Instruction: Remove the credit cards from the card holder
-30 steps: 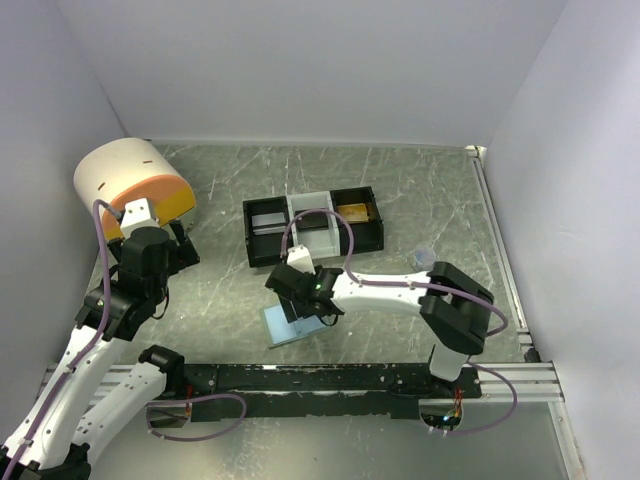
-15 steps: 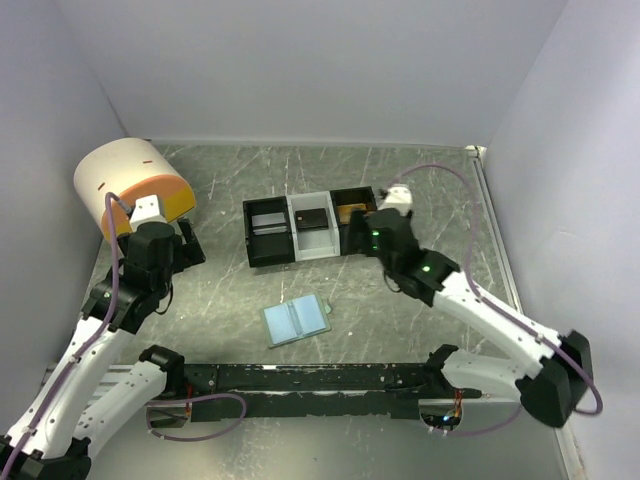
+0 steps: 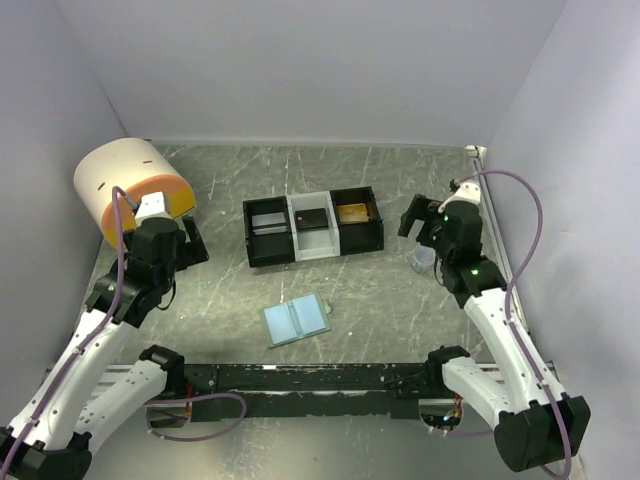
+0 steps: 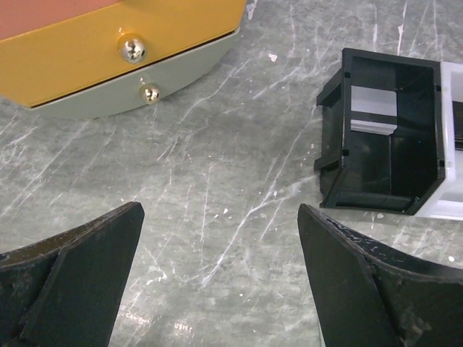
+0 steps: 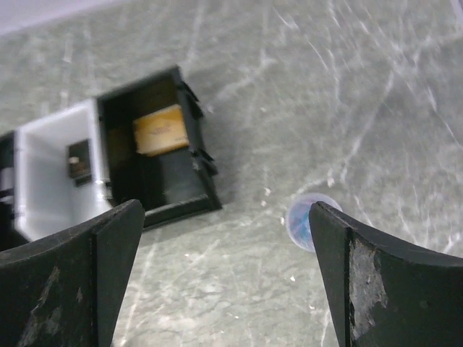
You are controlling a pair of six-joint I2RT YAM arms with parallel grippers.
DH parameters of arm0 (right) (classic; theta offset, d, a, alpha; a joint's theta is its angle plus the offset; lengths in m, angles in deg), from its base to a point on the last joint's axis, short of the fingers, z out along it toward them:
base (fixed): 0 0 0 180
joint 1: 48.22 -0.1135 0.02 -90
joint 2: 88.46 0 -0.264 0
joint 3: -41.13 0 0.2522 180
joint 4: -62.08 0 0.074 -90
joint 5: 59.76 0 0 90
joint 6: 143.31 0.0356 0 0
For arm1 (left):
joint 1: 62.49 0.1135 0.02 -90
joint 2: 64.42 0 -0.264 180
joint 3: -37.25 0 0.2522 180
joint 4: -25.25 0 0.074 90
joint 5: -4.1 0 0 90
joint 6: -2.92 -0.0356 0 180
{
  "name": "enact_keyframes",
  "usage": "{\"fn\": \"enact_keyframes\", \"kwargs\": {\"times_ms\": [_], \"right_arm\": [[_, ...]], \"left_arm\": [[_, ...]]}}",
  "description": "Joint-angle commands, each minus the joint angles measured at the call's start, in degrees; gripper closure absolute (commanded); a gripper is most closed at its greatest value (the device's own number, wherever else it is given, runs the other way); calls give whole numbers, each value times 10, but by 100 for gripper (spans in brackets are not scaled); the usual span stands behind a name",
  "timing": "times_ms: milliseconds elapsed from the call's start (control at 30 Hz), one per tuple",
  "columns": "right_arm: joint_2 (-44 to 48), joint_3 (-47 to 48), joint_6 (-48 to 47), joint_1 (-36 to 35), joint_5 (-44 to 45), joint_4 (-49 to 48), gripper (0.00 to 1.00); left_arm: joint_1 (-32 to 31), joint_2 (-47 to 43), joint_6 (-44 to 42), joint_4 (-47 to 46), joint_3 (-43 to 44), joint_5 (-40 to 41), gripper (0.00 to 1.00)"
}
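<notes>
Card holder (image 3: 296, 320) is lying opened flat on the bench (image 3: 400, 180), pale blue-green inside facing up and both panels showing. Its long axis is running left to right, with the right end tilting a bit toward the far wall and the fold crossing it in the middle. It's sitting on the near side of the tray (image 3: 268, 258), apart from it, roughly midway between your two arms.

The tray is holding the credit cards, one per compartment. You're looking at a grey card (image 3: 268, 222) in the left black one, a dark card (image 3: 315, 217) in the white middle and a gold card (image 3: 352, 211) in the right black one.

Your left end effector (image 3: 190, 245) is hanging wide open with nothing between the jaws, just beside the orange-and-cream drum (image 3: 130, 185). Your right end effector (image 3: 413, 220) is also gaping open and empty, next to a small clear cup (image 3: 423, 258).

Only the overhead view is showing you the whole card holder; the left wrist view is catching just a sliver of its edge. The left wrist view is giving you two shiny knobs (image 4: 134, 49) on the drum's face and the tray's left compartment. The right wrist view is showing the gold and dark cards close up, with the cup peeking out from behind one finger.
</notes>
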Motion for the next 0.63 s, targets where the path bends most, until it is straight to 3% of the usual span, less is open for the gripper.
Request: {"fn": "enact_keyframes", "kwargs": {"times_ms": [0, 267, 400, 600], "right_arm": [[10, 110, -55, 3, -76, 44, 0], [-8, 262, -64, -1, -62, 104, 0], [9, 299, -69, -1, -34, 109, 0], [32, 283, -79, -1, -42, 83, 0]], "left_arm": [[2, 27, -5, 7, 93, -24, 0], [2, 90, -34, 74, 328, -36, 0], [3, 77, -36, 83, 342, -27, 0], [2, 39, -20, 74, 310, -28, 0]]}}
